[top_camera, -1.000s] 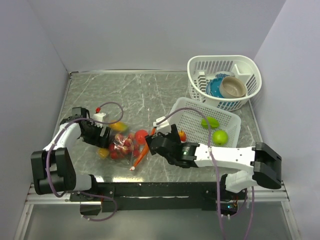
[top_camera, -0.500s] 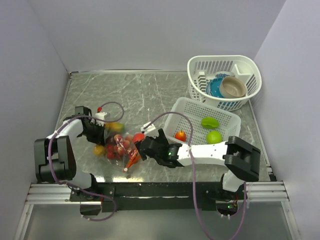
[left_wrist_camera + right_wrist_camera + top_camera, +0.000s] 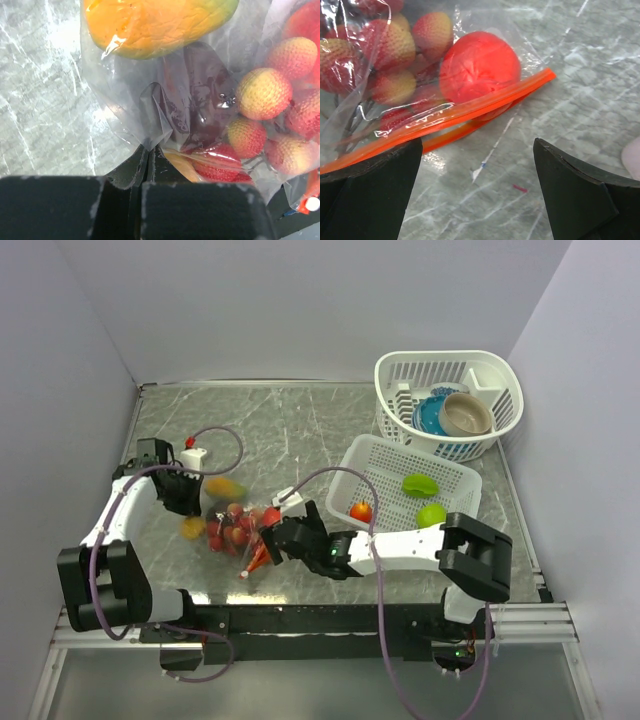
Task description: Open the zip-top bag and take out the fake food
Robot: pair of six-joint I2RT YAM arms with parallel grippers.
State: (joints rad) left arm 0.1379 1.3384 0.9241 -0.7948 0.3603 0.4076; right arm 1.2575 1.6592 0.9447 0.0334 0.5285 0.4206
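The zip-top bag lies on the table, clear and crinkled, with its orange-red zip strip at the near right end. It holds fake food: red-yellow berries, an orange-yellow mango and a red tomato. My left gripper is shut on a fold of the bag's plastic at its left end. At the strip my right gripper stands open, its fingers wide apart and one of them just below the strip.
A white slotted tray right of the bag holds a red tomato and two green fruits. A white basket with blue and beige bowls stands at the back right. Walls close in on the left, back and right.
My left gripper closed on the bag's left end and drew it a little left and back. My right arm swung left along the table until its open gripper reached the zip strip.
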